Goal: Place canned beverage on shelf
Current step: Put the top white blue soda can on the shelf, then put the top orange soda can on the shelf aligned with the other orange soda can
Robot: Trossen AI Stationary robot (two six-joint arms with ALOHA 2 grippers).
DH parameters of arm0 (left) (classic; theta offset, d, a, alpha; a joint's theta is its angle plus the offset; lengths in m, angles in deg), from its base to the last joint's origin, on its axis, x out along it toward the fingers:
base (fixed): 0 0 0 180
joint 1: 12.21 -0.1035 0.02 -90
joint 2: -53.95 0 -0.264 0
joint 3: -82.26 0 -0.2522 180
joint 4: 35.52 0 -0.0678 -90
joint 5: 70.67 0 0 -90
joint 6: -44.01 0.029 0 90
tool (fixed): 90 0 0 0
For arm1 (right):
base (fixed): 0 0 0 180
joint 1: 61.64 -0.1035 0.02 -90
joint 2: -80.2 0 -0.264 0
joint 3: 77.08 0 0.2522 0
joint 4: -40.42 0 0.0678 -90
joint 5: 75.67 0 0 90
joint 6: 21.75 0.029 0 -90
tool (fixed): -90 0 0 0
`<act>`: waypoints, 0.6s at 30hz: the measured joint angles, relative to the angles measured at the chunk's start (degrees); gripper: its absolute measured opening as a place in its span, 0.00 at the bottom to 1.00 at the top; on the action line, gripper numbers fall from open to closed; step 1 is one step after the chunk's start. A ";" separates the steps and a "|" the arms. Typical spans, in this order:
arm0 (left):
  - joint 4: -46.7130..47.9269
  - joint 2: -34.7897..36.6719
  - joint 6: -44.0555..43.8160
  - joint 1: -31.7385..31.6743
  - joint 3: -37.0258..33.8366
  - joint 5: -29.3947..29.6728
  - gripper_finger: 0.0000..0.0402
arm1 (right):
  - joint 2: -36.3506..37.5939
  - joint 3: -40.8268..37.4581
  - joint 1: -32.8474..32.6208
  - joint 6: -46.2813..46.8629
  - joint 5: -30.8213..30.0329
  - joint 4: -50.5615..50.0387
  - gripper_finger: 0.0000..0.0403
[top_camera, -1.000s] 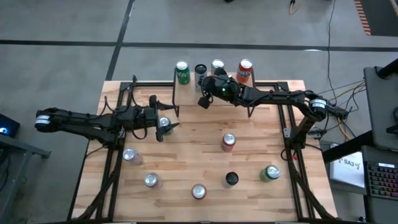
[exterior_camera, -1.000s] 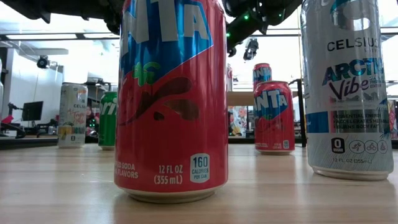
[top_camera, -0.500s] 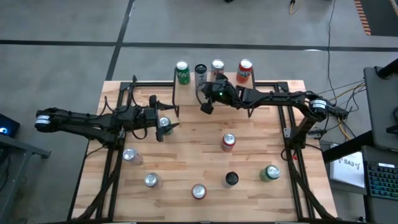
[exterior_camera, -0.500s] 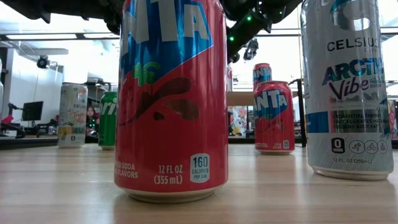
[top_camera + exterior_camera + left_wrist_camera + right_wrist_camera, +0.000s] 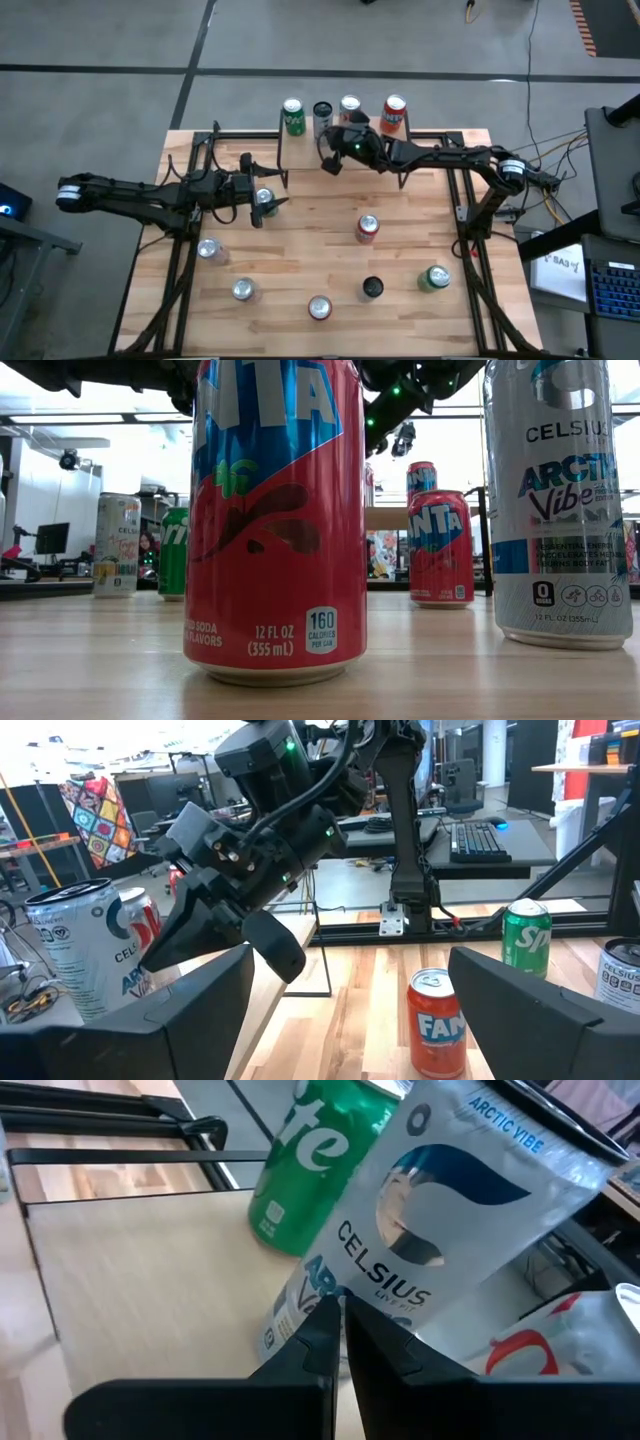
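Butcher-block worktop (image 5: pixel 300 240) on a grey concrete floor, cans scattered about. Four cans stand in a row on the shelf (image 5: pixel 300 140). Our right claw (image 5: pixel 330 165), fingers pressed together and empty, hangs just beside the white Celsius can (image 5: pixel 440 1250); a careless swing could topple that row. Left claw (image 5: pixel 268 196), spread wide, is held well above a loose can (image 5: pixel 263 197), not around it.
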 joint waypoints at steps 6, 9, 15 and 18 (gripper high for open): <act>0.00 0.00 0.00 0.00 0.00 0.00 0.80 | 0.00 0.00 0.24 0.03 0.00 -0.02 0.03; 0.01 0.00 0.00 -0.01 0.00 0.00 0.80 | 0.00 0.00 0.24 0.49 0.02 -0.09 0.03; 0.00 0.00 0.00 -0.01 0.00 0.00 0.80 | 0.00 0.00 0.11 1.20 0.03 -1.28 0.03; 0.00 0.00 0.00 0.00 0.00 -0.01 0.80 | 0.00 0.00 0.09 1.22 0.07 -0.77 0.03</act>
